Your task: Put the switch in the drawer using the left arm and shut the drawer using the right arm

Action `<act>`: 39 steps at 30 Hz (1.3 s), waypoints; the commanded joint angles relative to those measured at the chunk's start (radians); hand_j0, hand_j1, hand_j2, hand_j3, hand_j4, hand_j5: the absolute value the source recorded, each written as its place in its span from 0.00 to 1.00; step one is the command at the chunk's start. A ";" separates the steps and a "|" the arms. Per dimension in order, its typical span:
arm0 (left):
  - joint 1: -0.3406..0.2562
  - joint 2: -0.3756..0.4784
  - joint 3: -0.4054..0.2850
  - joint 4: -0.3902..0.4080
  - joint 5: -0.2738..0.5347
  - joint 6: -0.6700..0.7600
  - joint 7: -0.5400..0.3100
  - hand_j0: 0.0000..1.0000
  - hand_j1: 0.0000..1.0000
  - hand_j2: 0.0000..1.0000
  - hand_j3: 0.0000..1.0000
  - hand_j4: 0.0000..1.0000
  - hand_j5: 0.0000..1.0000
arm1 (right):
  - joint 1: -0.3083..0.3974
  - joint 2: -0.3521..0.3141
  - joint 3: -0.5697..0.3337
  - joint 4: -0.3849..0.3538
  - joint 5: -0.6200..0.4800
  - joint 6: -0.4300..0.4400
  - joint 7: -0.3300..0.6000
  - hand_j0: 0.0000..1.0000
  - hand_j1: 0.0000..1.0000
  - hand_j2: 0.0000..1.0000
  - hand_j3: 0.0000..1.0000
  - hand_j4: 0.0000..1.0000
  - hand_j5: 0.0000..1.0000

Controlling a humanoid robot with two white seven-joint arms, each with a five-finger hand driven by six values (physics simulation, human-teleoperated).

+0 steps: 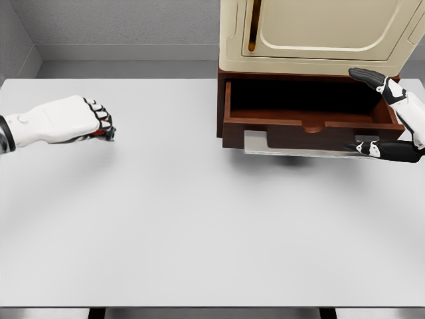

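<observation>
Head view, one frame. White desk [199,219] fills most of it, grey wall behind.

Left hand [70,121] at 9 o'clock, arm coming in from the left edge, raised just over the desk with a soft shadow below and to its right. Fingers [99,114] are clenched around the switch [106,132]: only a sliver of red and blue shows at the fingertips, the rest is hidden inside the fist. So the switch is in the left hand, far left of the desk, well apart from the drawer.

Drawer [312,129] at 1 o'clock, dark brown wood, pulled out toward the camera, interior dark and looks bare from this angle. Front panel has a shallow curved notch in its top middle edge. A pale grey slab [292,147] pokes out below the drawer front, shadow under it on the desk.

Cabinet [319,33] above the drawer, cream coloured with a rounded raised panel, cut off by the top edge. A thin amber strip runs vertically near its left side.

Right hand [392,119] at 3 o'clock, arm entering from the right edge. Fingers are released and spread wide, holding nothing: one black finger [368,77] reaches up over the drawer's back right corner, the thumb [378,149] lies low across the right end of the drawer front. Cannot tell if either actually touches the wood. The right side of the drawer sits between them.
</observation>
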 commanded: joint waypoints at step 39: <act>-0.186 -0.158 -0.004 -0.141 0.005 0.001 0.001 0.44 0.44 0.44 0.44 0.44 0.44 | 0.012 -0.006 -0.002 0.000 -0.014 0.000 -0.001 1.00 1.00 1.00 1.00 1.00 1.00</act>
